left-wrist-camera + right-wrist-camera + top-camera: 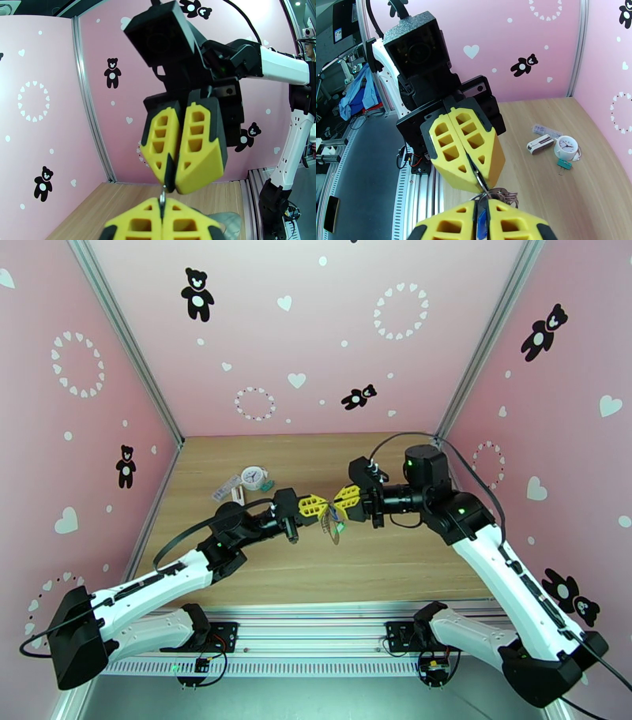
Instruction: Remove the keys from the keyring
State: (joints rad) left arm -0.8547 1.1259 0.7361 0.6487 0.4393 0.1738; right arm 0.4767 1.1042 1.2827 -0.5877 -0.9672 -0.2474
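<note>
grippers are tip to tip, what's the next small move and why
Probably ease the right gripper slowly away from the left gripper: it looks shut on the blue-tagged key, while the left pinches the keyring, which hangs just below the tips.

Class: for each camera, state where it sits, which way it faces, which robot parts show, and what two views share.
Top external: above, behind the bases, looking down at the table; both arms show.
Left wrist: on left arm, facing the right gripper; own fingers below.
Right wrist: on right arm, facing the left gripper; own fingers below.
Shared: both grippers, tip to tip.
</note>
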